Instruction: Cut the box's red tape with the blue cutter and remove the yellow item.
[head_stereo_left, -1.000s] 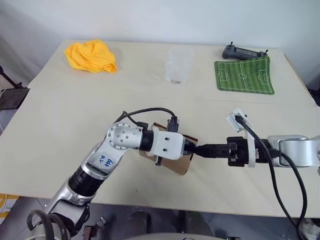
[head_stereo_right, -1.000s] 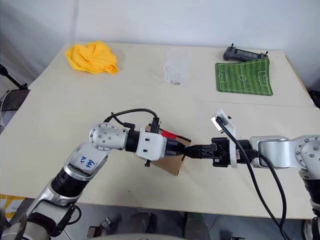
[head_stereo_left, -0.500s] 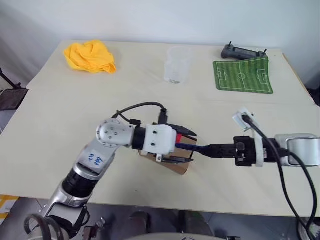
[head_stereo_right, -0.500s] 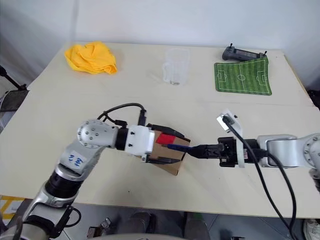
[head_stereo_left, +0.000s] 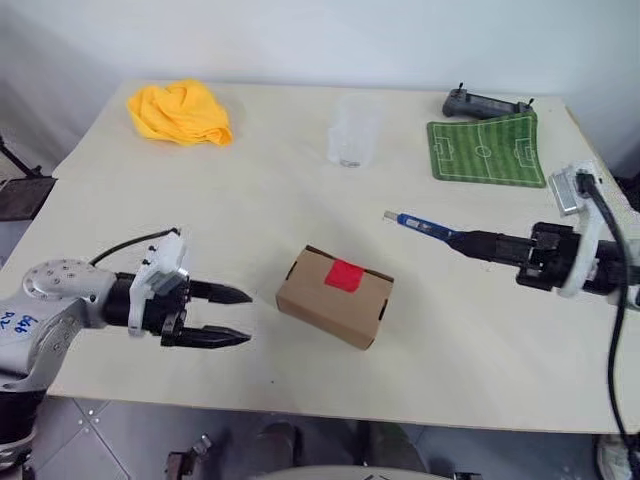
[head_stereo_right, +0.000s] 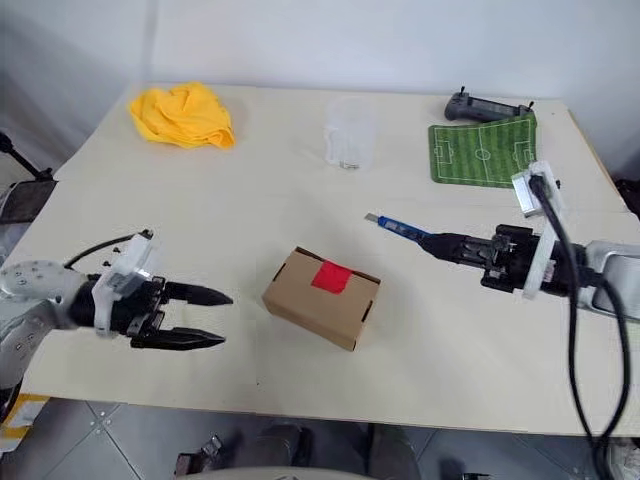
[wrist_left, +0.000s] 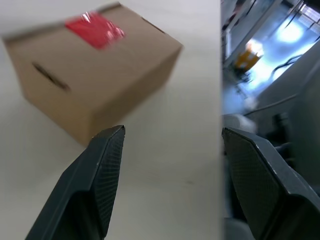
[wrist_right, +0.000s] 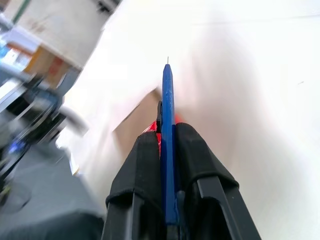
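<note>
The brown box (head_stereo_left: 335, 310) lies free on the table near the front edge, with the red tape (head_stereo_left: 345, 275) as a small square on its top face. My left gripper (head_stereo_left: 248, 317) is open to the left of the box, a short gap away, fingers pointing at it. The left wrist view shows the box (wrist_left: 90, 75) and red tape (wrist_left: 95, 28) beyond the spread fingers (wrist_left: 107, 165). To the right of the box, my right gripper (head_stereo_left: 465, 240) is shut on the blue cutter (head_stereo_left: 420, 225), whose tip points left above the table. The yellow item is hidden.
A crumpled yellow cloth (head_stereo_left: 180, 112) lies at the far left corner. A clear plastic cup (head_stereo_left: 352, 130) stands at the back middle. A green pitch mat (head_stereo_left: 487, 150) and a black controller (head_stereo_left: 487, 102) lie at the back right.
My left gripper opened, let go of the blue cutter and drew back to the left. My right gripper pulled the blue cutter away from the box, to the right and up.
</note>
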